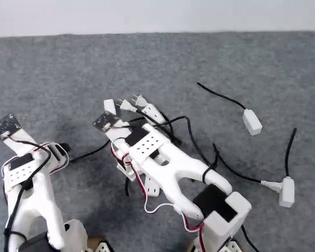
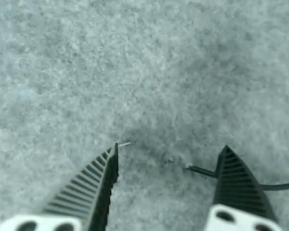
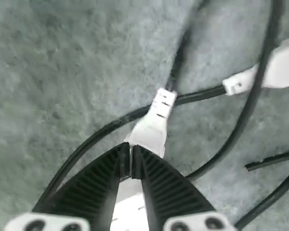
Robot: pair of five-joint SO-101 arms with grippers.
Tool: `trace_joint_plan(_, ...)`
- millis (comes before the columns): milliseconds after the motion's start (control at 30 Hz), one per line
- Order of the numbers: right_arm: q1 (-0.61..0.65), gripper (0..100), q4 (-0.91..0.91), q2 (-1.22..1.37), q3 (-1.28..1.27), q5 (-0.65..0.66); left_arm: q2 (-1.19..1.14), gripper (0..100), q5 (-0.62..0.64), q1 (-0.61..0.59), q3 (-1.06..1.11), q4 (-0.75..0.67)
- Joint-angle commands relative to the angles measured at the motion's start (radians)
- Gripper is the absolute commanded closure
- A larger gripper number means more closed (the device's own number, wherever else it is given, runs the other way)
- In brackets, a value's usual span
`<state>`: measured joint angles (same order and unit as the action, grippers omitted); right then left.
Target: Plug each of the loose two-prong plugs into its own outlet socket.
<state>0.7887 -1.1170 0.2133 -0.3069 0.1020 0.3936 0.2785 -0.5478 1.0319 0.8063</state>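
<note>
Two-prong plugs (image 1: 128, 105), white on black cords, lie loose in the high view: this one and a second plug (image 1: 148, 110) sit side by side on the grey carpet (image 1: 68, 68) at the tip of the right arm (image 1: 173, 163), prongs bare, in no socket. Well apart to the right, a white outlet socket (image 1: 252, 122) lies alone on its cord. Farther right and nearer the arms' bases, a third plug (image 1: 271, 185) touches another socket (image 1: 287, 191) and looks seated, so one pair seems done and two plugs appear left. The left arm (image 1: 29, 184) stands at the far left. In the left wrist view, the left gripper (image 2: 171, 151) hovers over the carpet with jaws wide apart, holding nothing; a black cord tip (image 2: 202, 170) lies just beside one finger. In the right wrist view, the right gripper (image 3: 131, 147) has its jaws closed tight on nothing, above a white cord end (image 3: 153, 126) among crossing black cords. Its prongs are hidden, so it is probably a plug, but that cannot be confirmed. A second white piece (image 3: 279, 67) lies near, on its own cord.
</note>
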Motion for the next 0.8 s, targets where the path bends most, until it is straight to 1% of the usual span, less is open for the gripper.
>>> trace_joint_plan(0, -0.015, 98.8, 0.022, 0.05, 0.012, 0.021, 0.0, 69, -0.009, -0.005, -0.047, -0.025)
trace_joint_plan(200, -0.015, 98.8, 0.013, 0.048, 0.043, 0.041, 0.0, 69, -0.009, -0.005, -0.045, -0.025)
trace_joint_plan(367, -0.004, 98.2, 0.015, -0.093, 0.044, 0.041, 0.0, 69, -0.009, -0.005, -0.047, -0.025)
trace_joint_plan(433, 0.004, 96.1, 0.015, -0.145, 0.044, 0.044, 0.0, 69, -0.009, -0.005, -0.047, -0.025)
trace_joint_plan(500, 0.01, 91.5, 0.016, -0.17, 0.043, 0.044, 0.0, 69, -0.009, -0.005, -0.047, -0.025)
trace_joint_plan(600, 0.008, 87.4, 0.048, -0.16, 0.038, 0.046, 0.0, 69, -0.009, -0.005, -0.047, -0.025)
trace_joint_plan(767, 0.008, 87.1, 0.127, -0.054, 0.048, 0.048, 0.0, 69, -0.009, -0.005, -0.047, -0.025)
